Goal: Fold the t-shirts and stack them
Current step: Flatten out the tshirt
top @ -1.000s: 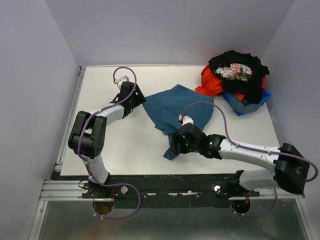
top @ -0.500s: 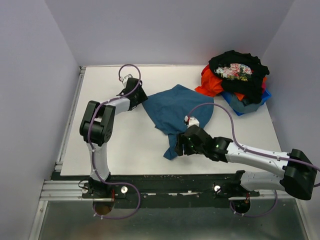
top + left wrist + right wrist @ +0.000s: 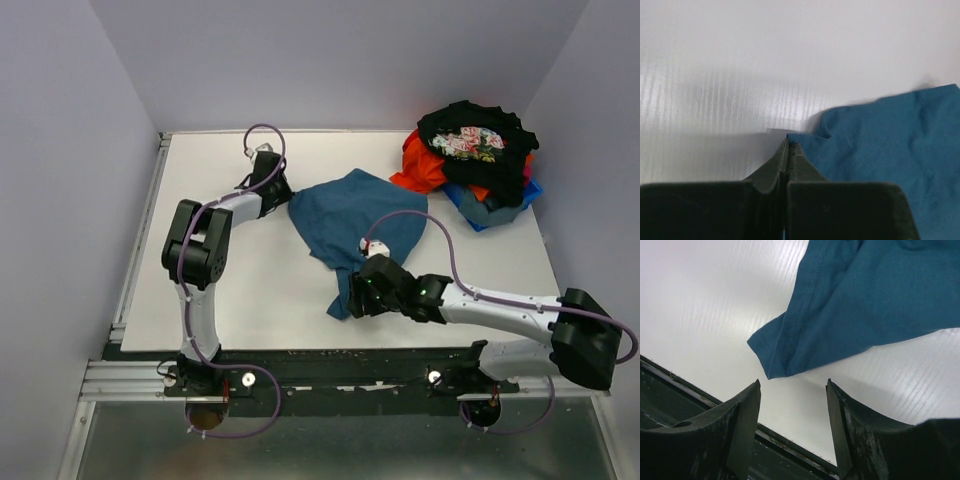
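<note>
Surfaces: teal-blue t-shirt (image 3: 355,215) is soft matt cloth with a stitched hem; table (image 3: 250,290) is white, finely ribbed, plastic-looking, faintly glossy; right gripper (image 3: 793,384) fingers are dark, matt, scuffed.

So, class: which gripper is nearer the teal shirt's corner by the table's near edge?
Right. The right gripper hangs open right at that corner of the teal shirt; the left gripper is shut at the shirt's far left corner.

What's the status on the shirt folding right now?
Left gripper shut at corner of teal t-shirt, grip unconfirmed. Right gripper open, at its near corner. Pile of other shirts far right, nothing in the way.
</note>
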`<state>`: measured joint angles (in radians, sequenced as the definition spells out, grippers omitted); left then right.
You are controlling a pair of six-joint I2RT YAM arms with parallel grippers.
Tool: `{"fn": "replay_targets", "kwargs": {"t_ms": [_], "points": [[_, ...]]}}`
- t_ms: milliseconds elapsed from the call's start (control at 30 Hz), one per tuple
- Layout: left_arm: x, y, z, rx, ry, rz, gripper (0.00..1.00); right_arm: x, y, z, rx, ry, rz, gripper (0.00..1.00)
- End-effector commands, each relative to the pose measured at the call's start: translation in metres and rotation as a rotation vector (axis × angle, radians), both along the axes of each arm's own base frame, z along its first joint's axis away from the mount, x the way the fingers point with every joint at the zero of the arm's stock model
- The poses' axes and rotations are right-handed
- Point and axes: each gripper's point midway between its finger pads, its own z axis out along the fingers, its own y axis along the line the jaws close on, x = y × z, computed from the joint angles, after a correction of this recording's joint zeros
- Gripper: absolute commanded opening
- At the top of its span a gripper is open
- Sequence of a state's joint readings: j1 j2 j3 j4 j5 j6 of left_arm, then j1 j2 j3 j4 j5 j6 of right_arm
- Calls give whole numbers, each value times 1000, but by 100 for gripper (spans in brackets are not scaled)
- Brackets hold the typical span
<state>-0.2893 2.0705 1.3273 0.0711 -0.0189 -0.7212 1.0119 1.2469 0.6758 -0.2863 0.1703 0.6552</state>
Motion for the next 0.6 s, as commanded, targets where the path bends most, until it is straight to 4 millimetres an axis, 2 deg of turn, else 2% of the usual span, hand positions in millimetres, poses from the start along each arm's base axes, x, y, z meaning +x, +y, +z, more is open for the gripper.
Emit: {"fn": "replay_targets", "kwargs": {"t_ms": [0,100,200,267,367,467,567], "points": [[6,14,76,63,-161,17,0,-13,16,-7,2,54,47,63],[2,18,94,59,-200,23,0,-19,22,-16,-27,73,65,63],[0,17,102,52,-211,19,0,-20,30,-20,-43,77,70,63],[-1,18,105,54,-211,23,0,-18,31,-24,-58,77,61,56],[-2,19,112,51,-223,25,0,-13,26,-27,-99,69,31,31],[-2,18,125,42,-244,21,0,-5,16,-16,-117,14,-2,1],[0,20,140,45,-262,25,0,6,4,6,-130,-64,-37,1]]}}
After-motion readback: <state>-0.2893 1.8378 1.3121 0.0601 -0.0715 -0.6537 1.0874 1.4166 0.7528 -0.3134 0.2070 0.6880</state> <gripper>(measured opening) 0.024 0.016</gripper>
